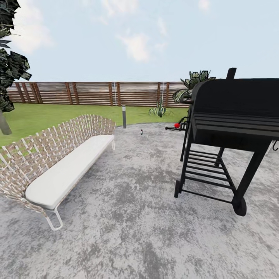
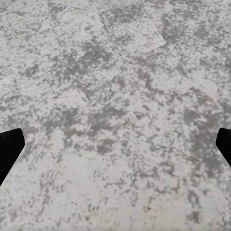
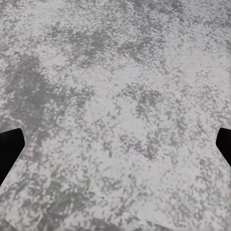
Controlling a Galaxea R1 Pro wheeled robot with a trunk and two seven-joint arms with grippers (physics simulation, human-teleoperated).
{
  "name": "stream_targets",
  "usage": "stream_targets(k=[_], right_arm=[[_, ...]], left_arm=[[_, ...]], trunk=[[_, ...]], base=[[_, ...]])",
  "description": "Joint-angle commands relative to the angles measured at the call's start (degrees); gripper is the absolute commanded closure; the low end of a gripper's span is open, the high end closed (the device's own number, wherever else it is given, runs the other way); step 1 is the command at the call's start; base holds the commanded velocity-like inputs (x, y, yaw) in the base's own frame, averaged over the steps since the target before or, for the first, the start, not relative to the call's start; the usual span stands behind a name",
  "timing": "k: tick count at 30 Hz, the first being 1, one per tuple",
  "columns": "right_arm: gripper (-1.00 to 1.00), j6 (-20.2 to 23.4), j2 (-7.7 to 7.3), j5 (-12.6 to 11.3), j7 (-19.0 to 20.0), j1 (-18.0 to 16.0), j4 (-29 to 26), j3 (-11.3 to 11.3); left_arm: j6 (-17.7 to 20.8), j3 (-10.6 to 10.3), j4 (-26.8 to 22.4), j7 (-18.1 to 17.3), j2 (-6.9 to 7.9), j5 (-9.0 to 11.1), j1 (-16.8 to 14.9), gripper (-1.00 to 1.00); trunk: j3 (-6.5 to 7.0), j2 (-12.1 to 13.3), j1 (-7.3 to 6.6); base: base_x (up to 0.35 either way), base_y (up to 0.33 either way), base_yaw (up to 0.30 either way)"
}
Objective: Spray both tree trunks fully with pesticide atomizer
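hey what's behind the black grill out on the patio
Behind the grill, a leafy plant rises over its left shoulder, with the slatted fence beyond. A small red-capped object sits beside its left edge. Whatever lies directly behind the grill's body is covered.

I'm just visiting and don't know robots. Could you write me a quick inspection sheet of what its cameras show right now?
Surface: mottled grey paved floor with a curved edge against the lawn.
Job's things: a small dark object stands far off on the paving; too small to identify. One trunk at the picture's edge, under dark foliage.
Clutter: woven bench with white cushion; black barbecue grill on wheels, something red beside it.
Grippers: left gripper and right gripper open, above bare paving.
Cables: nothing seen.
Surroundings: slatted wooden fence, short lamp post, spiky plants, cloudy sky.
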Motion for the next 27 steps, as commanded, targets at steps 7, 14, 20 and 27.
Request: stream_targets(k=[7, 14, 20, 27], right_arm=[[-1.00, -0.19, 0.00, 0.04, -0.06, -0.03, 0.03, -0.03], [-1.00, -0.19, 0.00, 0.12, -0.10, -0.03, 0.12, -0.03], [-1.00, -0.19, 0.00, 0.13, -0.10, -0.03, 0.12, -0.03], [-1.00, -0.19, 0.00, 0.13, -0.10, -0.03, 0.12, -0.02]], left_arm=[[-0.18, 2.01, 0.11, 0.05, 0.00, 0.08, -0.03, -1.00], [-0.18, 2.18, 0.11, -0.02, 0.00, 0.08, -0.03, -1.00], [-0.18, 2.13, 0.16, -0.02, 0.00, 0.08, -0.03, -1.00], [-0.18, 2.12, 0.15, -0.02, -0.05, 0.07, -0.03, -1.00]], trunk=[[-1.33, -2.84, 1.54], [-3.04, -5.65, 3.07], [-4.66, -8.06, 4.39], [-6.55, -10.87, 5.93]], base=[[0.000, 0.000, 0.000], [0.000, 0.000, 0.000], [0.000, 0.000, 0.000], [0.000, 0.000, 0.000]])
